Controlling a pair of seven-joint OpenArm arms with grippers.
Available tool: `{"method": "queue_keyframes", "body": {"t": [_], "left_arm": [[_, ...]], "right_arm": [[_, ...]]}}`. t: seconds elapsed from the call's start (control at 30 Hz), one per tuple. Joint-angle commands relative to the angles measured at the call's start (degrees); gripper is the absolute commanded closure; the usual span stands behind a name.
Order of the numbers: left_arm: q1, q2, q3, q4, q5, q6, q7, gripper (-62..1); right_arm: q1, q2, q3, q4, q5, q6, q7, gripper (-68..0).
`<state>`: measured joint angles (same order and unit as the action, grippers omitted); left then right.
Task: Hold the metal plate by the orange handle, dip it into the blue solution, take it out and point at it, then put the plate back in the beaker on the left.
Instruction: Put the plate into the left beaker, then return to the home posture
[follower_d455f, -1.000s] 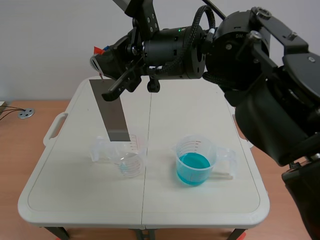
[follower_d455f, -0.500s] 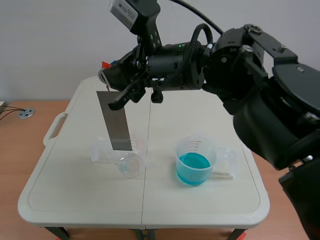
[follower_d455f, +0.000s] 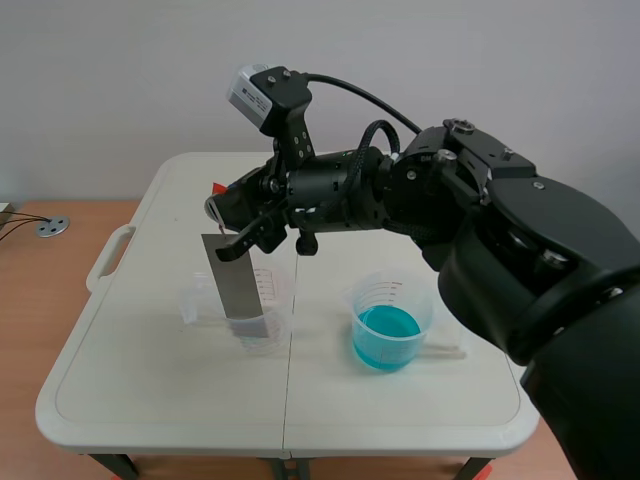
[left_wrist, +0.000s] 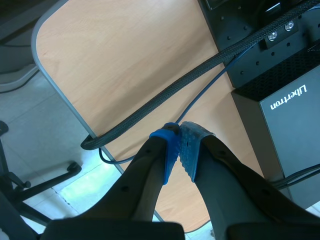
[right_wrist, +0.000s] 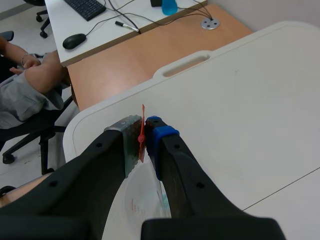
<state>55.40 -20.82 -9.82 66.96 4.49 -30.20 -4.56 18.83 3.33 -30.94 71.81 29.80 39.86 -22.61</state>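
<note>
Right claw (right_wrist: 143, 134) pinches the orange handle (right_wrist: 142, 112), seen edge-on, of the metal plate (follower_d455f: 238, 285): a stiff, light, probably slick sheet, best gripped only there.

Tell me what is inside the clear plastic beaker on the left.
Inside the clear plastic beaker: the lower end of the grey metal plate held by the right hand. Whether it touches the bottom is hidden.

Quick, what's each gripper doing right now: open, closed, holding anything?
Left gripper: closed on nothing, pads touching.
Right gripper: closed on the orange handle, with the metal plate hanging from it.
</note>
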Motion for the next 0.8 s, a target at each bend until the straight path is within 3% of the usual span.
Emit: {"method": "queue_keyframes", "body": {"t": [0.0, 0.67, 0.77], "left_arm": [[0.6, 0.0, -0.4, 0.2, -0.3, -0.4, -0.3, -1.7], [0.6, 0.0, -0.4, 0.2, -0.3, -0.4, -0.3, -1.7], [0.6, 0.0, -0.4, 0.2, -0.3, -0.4, -0.3, -1.7]], "right_arm": [[0.9, -0.3, -0.3, 0.3, 0.8, 0.1, 1.1, -1.1], [0.9, -0.1, -0.2, 0.0, 0.2, 0.0, 1.0, -1.1], [0.9, 0.0, -0.2, 0.0, 0.2, 0.0, 0.4, -5.7]]}}
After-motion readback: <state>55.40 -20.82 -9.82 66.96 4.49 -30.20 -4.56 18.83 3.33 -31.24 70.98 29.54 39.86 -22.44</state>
